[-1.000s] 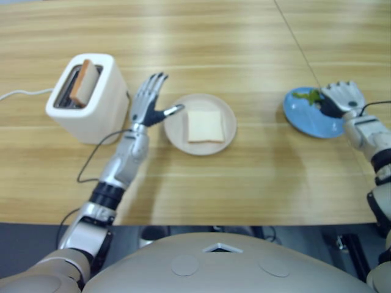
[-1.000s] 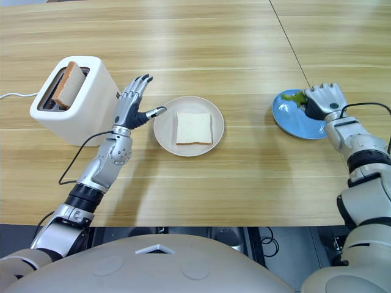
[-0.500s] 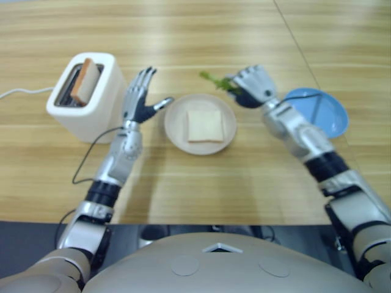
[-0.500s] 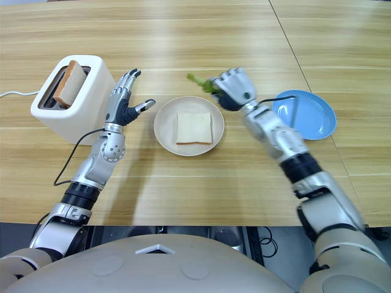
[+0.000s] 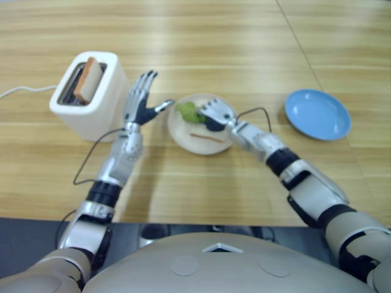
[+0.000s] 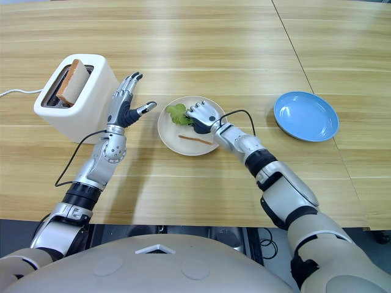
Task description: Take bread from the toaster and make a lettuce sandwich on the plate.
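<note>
As right robot hand [image 6: 202, 116] holds lettuce [image 6: 177, 113], above plate [image 6: 173, 141]

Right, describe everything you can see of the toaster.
The toaster is a white, boxy unit with rounded corners and a smooth, plastic-looking shell. It stands upright on the wooden table, at the robot's left. Its top has dark slots, and one slice of bread with a brown crust sticks up out of it, leaning slightly. A white cord trails off its left side. The open left hand is close by its right side, apparently not touching.
</note>
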{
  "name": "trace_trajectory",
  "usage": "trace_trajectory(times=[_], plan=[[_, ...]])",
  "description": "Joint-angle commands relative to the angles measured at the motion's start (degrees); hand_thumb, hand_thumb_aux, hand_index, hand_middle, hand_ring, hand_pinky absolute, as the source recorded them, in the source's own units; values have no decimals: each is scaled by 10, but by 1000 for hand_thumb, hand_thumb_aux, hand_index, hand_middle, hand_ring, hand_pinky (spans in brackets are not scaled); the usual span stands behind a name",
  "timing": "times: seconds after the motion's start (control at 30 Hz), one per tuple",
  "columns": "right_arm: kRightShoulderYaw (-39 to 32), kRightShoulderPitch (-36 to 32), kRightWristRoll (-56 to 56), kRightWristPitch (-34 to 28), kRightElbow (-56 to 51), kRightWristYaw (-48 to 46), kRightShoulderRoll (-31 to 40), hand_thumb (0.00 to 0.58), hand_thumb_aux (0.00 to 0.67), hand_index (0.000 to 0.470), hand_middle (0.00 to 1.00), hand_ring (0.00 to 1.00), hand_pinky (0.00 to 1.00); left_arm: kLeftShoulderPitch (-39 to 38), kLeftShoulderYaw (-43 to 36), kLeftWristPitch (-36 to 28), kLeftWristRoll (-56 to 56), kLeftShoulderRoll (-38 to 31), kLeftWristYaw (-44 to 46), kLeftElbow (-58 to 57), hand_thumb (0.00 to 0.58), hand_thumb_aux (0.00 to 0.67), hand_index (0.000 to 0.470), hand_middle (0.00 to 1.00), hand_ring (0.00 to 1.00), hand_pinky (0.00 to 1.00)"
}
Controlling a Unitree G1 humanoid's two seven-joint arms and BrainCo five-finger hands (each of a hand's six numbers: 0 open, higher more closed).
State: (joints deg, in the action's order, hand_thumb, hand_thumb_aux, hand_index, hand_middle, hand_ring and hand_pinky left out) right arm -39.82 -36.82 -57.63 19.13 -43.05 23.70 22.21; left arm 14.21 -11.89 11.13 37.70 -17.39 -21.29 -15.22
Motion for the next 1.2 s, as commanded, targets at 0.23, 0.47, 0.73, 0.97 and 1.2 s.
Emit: trace_trajectory(times=[0.23,0.47,0.73,0.97,1.2], plan=[[37,38,9,-12,139,-40,47,580,670,460,1000,1000,1000,-5,-4,-2,-1,0,1,-12,0,0,0,0,0,0],[58,57,7,-20,177,-62,71,580,670,460,1000,1000,1000,-7,-3,-1,-1,-2,1,-12,0,0,0,0,0,0],[52,63,-10,-19,141,-66,78,580,670,460,1000,1000,1000,-8,-5,-1,0,-2,1,-17,0,0,0,0,0,0],[40,57,-27,-10,89,-56,80,580,670,460,1000,1000,1000,-8,-6,2,0,-3,3,-20,0,0,0,0,0,0],[17,64,-40,0,81,-59,74,580,670,460,1000,1000,1000,-9,-7,3,-1,-3,3,-25,0,0,0,0,0,0]])
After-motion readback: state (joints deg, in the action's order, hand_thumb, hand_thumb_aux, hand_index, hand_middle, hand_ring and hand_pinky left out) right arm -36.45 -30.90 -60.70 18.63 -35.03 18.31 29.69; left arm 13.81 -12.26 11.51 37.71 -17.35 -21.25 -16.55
